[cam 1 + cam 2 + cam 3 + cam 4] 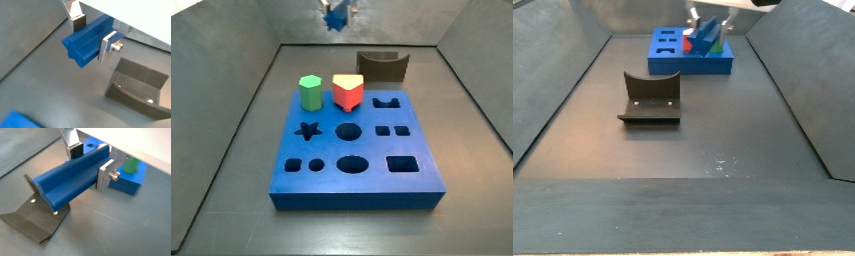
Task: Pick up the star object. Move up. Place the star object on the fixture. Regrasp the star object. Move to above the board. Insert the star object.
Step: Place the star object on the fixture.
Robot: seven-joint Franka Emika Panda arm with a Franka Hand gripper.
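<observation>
The star object (pixel 83 45) is a dark-blue prism with a star-shaped end, held crosswise and high in the air by my gripper (pixel 93 34), which is shut on it. In both wrist views the silver fingers (pixel 107 173) press its long sides. In a side view the star object (pixel 335 17) hangs above the far end of the bin, beyond the fixture (pixel 382 65). The fixture (pixel 649 97) is a dark notched bracket on the floor, below the star object and to one side of it in a wrist view (pixel 140 82). The blue board (pixel 358 198) lies flat, its star-shaped hole (pixel 306 129) open.
A green hexagonal peg (pixel 310 92) and a red peg with a pale top (pixel 348 92) stand in the board's far row. Grey sloped walls (pixel 238 120) enclose the floor on all sides.
</observation>
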